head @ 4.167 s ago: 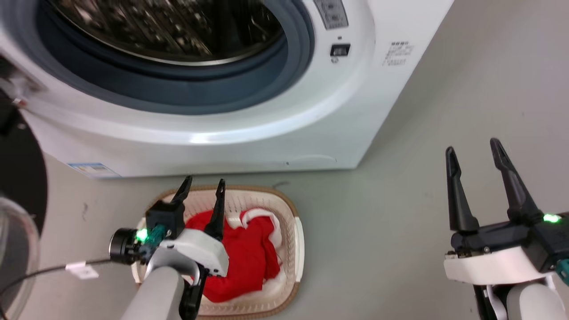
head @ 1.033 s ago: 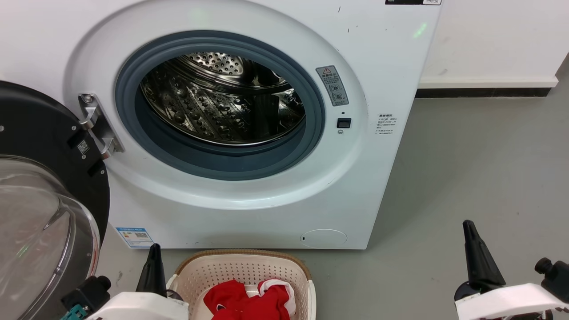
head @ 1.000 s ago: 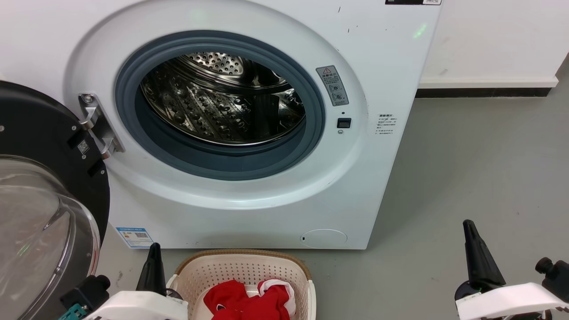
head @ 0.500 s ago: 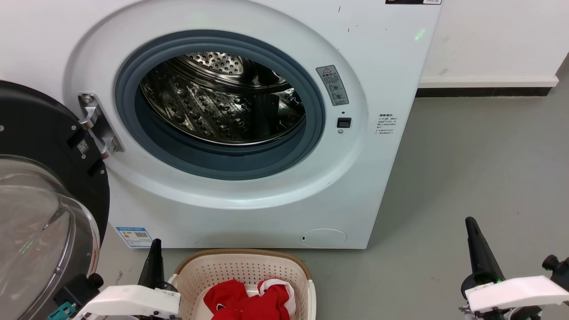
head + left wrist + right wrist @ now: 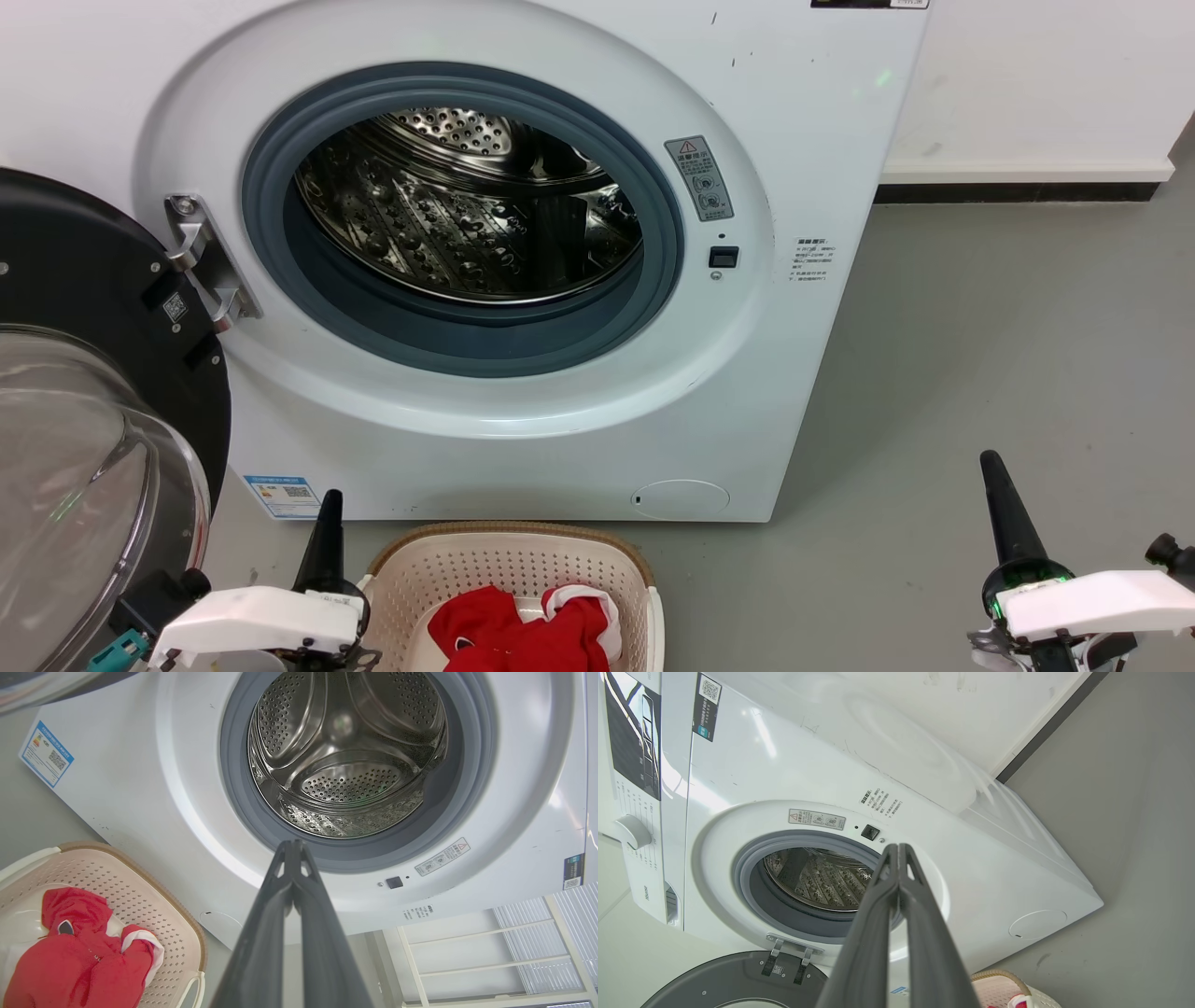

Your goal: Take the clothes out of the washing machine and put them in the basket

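The washing machine [image 5: 822, 140] shows a bare-looking drum [image 5: 448, 224], the red clothes [image 5: 518, 639] lie heaped in the basket [image 5: 509, 534] at its foot, and the left gripper [image 5: 292, 845] and right gripper [image 5: 899, 848] hang pinched together on nothing, so I'd say only a last check inside is left.

basket [image 5: 509, 563] cropped at bottom edge, door [image 5: 79, 271] cropped at left edge

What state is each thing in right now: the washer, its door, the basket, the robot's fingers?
washer door: swung wide open
washer drum: no clothes seen inside
basket: on the floor, holding the clothes
clothes: red, heaped in the basket
left gripper: fingers shut, empty
right gripper: fingers shut, empty
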Robot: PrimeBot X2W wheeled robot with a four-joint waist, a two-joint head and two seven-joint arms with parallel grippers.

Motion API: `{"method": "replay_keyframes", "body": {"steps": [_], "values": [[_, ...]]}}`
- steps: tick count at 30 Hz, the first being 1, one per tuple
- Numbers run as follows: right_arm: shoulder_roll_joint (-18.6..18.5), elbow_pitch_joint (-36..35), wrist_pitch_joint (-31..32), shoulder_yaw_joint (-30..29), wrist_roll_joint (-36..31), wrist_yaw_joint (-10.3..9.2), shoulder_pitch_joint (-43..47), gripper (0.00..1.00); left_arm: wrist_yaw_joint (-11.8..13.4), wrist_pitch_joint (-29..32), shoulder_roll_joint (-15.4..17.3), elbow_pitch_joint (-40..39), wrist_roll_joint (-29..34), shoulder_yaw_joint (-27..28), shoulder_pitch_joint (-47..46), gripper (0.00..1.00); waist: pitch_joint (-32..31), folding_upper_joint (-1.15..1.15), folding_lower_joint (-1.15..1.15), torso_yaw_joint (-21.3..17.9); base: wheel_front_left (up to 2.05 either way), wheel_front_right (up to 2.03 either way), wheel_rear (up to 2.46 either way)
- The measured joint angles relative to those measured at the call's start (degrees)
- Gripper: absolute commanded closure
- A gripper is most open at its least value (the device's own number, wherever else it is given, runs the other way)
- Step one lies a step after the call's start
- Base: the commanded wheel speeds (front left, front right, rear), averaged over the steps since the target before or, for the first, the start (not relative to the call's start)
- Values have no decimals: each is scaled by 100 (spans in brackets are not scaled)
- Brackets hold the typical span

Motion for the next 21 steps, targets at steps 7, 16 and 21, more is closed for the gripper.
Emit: {"method": "replay_keyframes", "body": {"steps": [7, 16, 21], "values": [[-2, 83, 112, -37, 446, 0, -90, 100, -60, 109, 0, 43, -431, 44, -64, 100, 4, 0, 0, 4, 0, 0, 0], [-2, 170, 240, -82, 985, 0, -163, 100, -146, 226, 0, 93, -935, 103, -162, 100, 8, 0, 0, 10, 0, 0, 0], [-2, 219, 311, -111, 1261, -1, -226, 100, -189, 303, 1, 126, -1207, 130, -190, 100, 11, 0, 0, 13, 0, 0, 0]]}}
